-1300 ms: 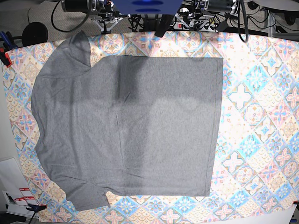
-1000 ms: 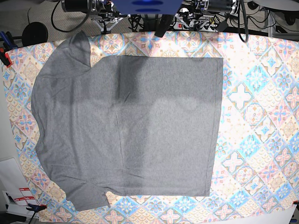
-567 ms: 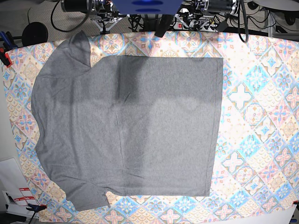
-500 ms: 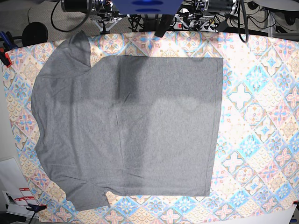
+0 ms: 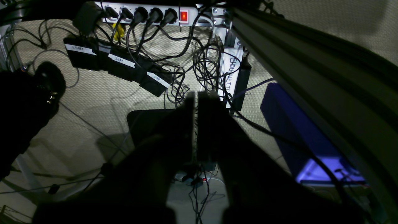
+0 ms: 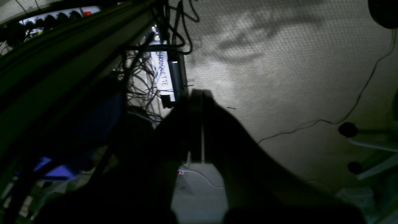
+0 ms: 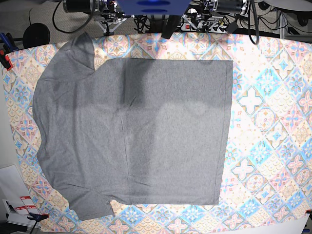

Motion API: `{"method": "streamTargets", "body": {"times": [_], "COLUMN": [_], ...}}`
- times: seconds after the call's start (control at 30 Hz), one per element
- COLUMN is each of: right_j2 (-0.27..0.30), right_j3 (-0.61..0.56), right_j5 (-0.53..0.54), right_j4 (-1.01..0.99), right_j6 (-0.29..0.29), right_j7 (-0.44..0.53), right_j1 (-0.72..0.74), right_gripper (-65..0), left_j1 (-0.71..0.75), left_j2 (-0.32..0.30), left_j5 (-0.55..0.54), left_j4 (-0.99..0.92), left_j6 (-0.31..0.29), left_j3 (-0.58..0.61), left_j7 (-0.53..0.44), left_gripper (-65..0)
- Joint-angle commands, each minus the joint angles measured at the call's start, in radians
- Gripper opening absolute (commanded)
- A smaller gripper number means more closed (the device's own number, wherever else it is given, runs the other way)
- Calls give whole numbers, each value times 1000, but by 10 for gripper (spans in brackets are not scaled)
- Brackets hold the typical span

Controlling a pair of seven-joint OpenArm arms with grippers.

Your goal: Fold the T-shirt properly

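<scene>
The heather-grey T-shirt (image 7: 136, 131) lies spread flat on the pastel floral-tile cloth (image 7: 273, 122) in the base view. Its hem (image 7: 226, 131) is toward the right, and its sleeves are at the top left (image 7: 78, 51) and the bottom left (image 7: 90, 204). Neither gripper is over the cloth. My left gripper (image 5: 196, 95) shows in the left wrist view with its fingers pressed together and nothing between them, hanging over floor and cables. My right gripper (image 6: 197, 92) shows in the right wrist view, also shut and empty, above carpet. The shirt is out of view in both wrist views.
Both arm bases (image 7: 83, 6) (image 7: 229, 6) sit beyond the table's far edge, with a power strip (image 5: 149, 14) and tangled cables below. White papers (image 7: 14, 195) lie at the front left corner. A red clamp (image 7: 5, 61) grips the left edge.
</scene>
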Motion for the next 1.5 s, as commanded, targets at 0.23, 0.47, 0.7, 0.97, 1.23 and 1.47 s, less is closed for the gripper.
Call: {"method": "streamTargets", "body": {"times": [0.23, 0.47, 0.7, 0.97, 1.23, 1.47], "right_j2": [59, 61, 61, 59, 57, 54], "right_j3": [16, 110, 118, 116, 111, 118], "right_j5": [5, 0, 0, 0, 0, 2], "right_j4": [-1, -1, -1, -1, -1, 22], "right_j6": [-4, -4, -4, -4, -4, -4], "right_j7": [6, 134, 398, 807, 1301, 1301], "right_j1": [-41, -124, -230, -363, -470, -533], "right_gripper": [-650, -650, -650, -650, -650, -650], "left_j1": [30, 121, 282, 365, 379, 414], "left_j2": [-87, -101, -101, -101, -98, -93], "left_j5": [-6, 4, -6, -6, -6, -7], "left_j4": [2, 0, 0, 0, 0, 19], "left_j6": [4, 4, 4, 7, 9, 9], "left_j3": [-3, 0, -4, -4, -4, -6], "left_j7": [-9, -245, -675, -1039, -1256, -1259], "left_gripper": [-650, -650, -650, -650, -650, -650]}}
